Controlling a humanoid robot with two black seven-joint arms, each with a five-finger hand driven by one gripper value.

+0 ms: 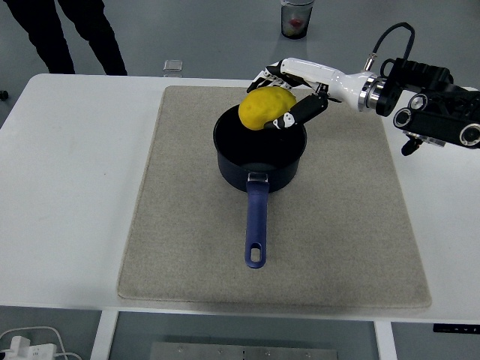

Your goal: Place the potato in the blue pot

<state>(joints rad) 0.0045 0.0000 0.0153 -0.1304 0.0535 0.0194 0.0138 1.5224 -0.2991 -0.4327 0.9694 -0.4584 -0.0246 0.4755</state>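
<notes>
Right hand [289,94] closed around yellow potato [266,108], held just above far rim of blue pot [259,146]; pot on beige mat [337,225], handle toward near edge; white tabletop [75,187]; no legible writing; person's legs [71,34] at top left

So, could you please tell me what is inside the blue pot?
Nothing visible: the pot shows a dark bare interior. The potato, held by the right robot hand, covers its far rim.

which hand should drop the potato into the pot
Right. The right hand already grips the potato and holds it over the far rim of the blue pot. The left arm is not in view.
</notes>
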